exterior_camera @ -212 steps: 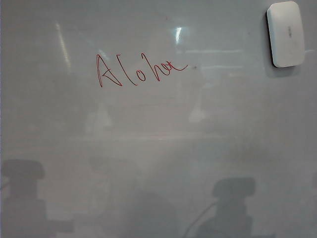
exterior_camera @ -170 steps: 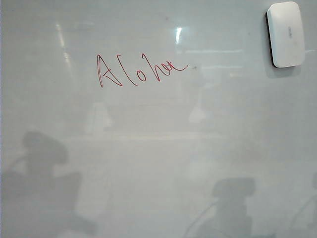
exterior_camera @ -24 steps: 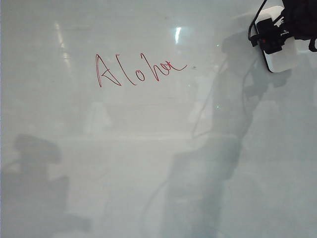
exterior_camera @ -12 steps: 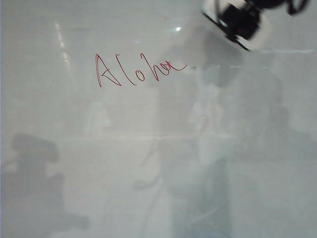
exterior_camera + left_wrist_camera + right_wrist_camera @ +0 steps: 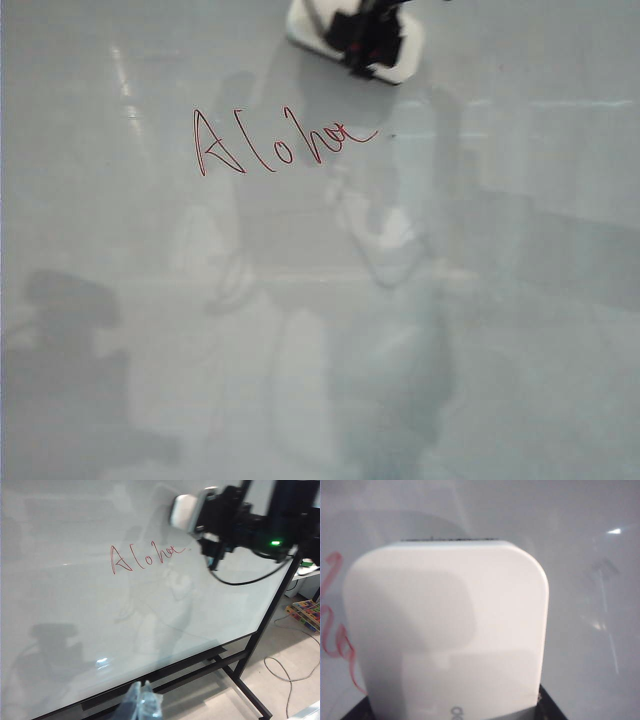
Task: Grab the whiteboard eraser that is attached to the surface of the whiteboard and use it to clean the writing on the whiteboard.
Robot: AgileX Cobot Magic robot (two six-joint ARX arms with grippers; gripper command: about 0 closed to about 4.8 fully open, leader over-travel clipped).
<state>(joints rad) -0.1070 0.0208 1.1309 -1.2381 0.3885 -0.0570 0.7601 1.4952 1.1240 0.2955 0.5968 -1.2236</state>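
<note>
The whiteboard [image 5: 520,300] fills the exterior view. Red cursive writing "Aloha" [image 5: 285,142] sits at its upper middle. My right gripper [image 5: 366,38] is shut on the white whiteboard eraser [image 5: 405,62], at the top edge of that view, just above and right of the word's end. In the right wrist view the eraser [image 5: 450,625] fills the frame against the board, with black fingers [image 5: 551,707] at its sides and red strokes of the writing [image 5: 335,630] beside it. The left gripper [image 5: 142,702] hangs shut and empty below the board's bottom edge.
The left wrist view shows the board's black frame and stand legs [image 5: 240,665], a cable on the floor [image 5: 285,672] and a colourful mat [image 5: 306,612] beyond the stand. Arm shadows fall across the lower board [image 5: 70,380].
My right gripper has carried the eraser leftward along the top of the board, from the upper right corner to above the word's end, and the wrist has turned. The left gripper's shadow has shifted up and slightly right.
</note>
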